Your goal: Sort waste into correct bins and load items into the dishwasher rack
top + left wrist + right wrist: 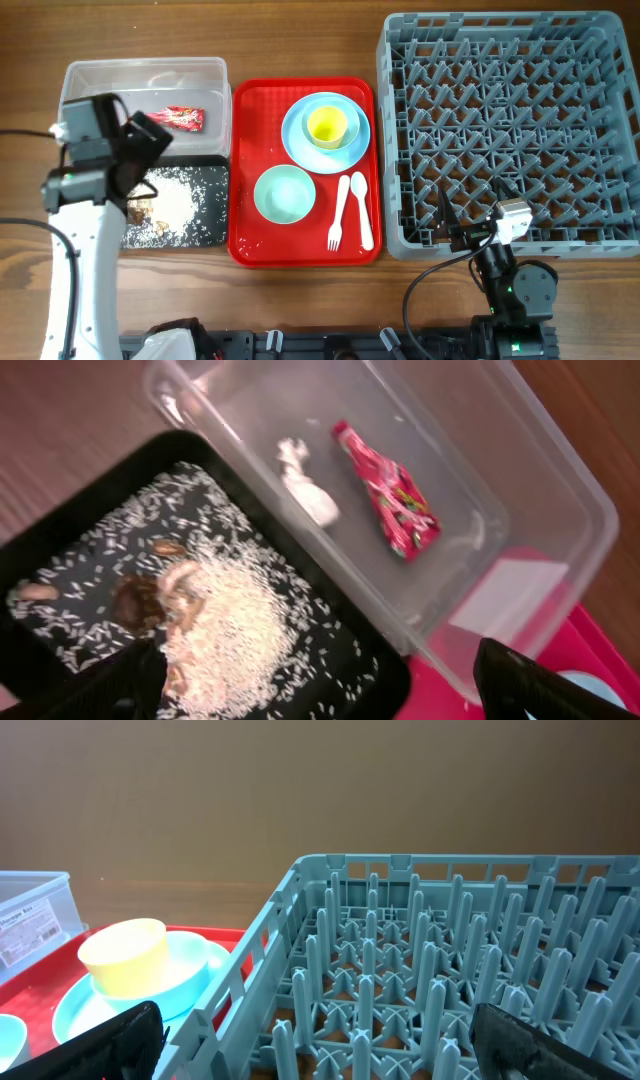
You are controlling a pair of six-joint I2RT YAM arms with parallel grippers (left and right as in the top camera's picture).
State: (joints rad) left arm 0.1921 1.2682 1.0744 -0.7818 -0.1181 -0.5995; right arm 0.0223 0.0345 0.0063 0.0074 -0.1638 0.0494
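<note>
Left end effector (318,665): apart, empty, above black tray (90,510).
Right end effector (315,1020): apart, by rack (420,970).
Clear tub (560,490): wrapper (385,490), possibly paper scrap (305,480).

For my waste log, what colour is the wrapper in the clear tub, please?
The wrapper is red, best seen from the left wrist.

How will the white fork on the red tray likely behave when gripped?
The fork looks thin and plastic, so probably light and slightly flexible. Lying flat on the smooth red tray, it may slide rather than lift. The spoon close beside it could get nudged.
</note>
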